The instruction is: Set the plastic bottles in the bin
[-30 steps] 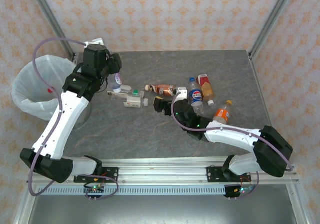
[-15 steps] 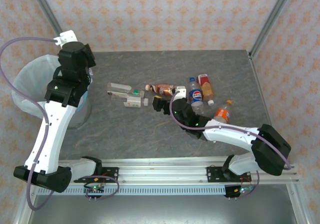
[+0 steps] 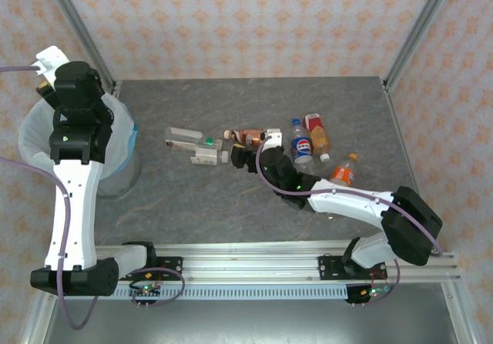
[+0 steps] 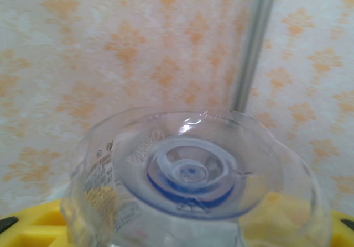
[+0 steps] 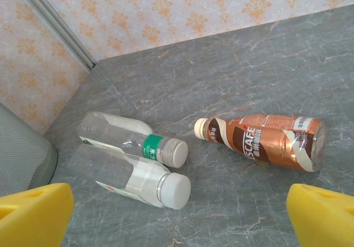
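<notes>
Clear bottle, clamped by left gripper over the bin, needs releasing; right gripper gapes empty near coffee bottle.

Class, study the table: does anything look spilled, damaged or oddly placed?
Nothing spilled or damaged. The brown bottle and two clear bottles lie on their sides on the table, caps on.

clear bottle: blurred, bottom cut off | bin: partly hidden by left arm

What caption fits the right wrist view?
Open right gripper faces a brown bottle and two clear bottles lying on the grey table.
</notes>
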Action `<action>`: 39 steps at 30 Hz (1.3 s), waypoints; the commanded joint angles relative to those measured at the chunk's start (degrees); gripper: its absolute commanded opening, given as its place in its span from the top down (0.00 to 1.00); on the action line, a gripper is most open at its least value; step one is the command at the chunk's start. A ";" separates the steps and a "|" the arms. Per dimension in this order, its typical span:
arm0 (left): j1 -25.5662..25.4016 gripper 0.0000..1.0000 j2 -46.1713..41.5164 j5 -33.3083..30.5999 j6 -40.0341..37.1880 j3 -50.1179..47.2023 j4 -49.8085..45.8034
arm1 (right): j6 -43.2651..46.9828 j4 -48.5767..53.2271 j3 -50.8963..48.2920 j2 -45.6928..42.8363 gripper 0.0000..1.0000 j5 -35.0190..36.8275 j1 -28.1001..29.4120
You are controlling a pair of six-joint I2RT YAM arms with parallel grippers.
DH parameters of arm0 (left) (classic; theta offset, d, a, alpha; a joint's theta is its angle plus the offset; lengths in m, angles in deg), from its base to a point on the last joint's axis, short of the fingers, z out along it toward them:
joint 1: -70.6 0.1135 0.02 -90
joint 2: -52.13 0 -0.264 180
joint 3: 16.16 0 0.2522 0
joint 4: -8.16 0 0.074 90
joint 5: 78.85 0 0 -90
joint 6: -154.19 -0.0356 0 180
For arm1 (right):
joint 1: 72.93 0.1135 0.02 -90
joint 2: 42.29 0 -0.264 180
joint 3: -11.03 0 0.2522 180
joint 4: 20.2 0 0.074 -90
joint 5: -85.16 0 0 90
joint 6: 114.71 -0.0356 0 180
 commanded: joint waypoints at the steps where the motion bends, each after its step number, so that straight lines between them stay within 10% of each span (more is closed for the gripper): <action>1: 3.01 0.41 -1.31 -2.80 2.72 -3.06 3.14 | 1.27 0.04 2.08 1.11 0.01 -0.60 -0.41; 11: 15.17 0.40 -0.76 8.82 16.00 -8.91 -0.71 | 0.38 0.65 1.85 0.91 0.01 -1.85 -0.42; 39: 15.29 0.34 9.61 15.99 25.37 -11.23 -10.68 | -3.43 2.54 0.39 -0.09 0.01 -1.76 -0.38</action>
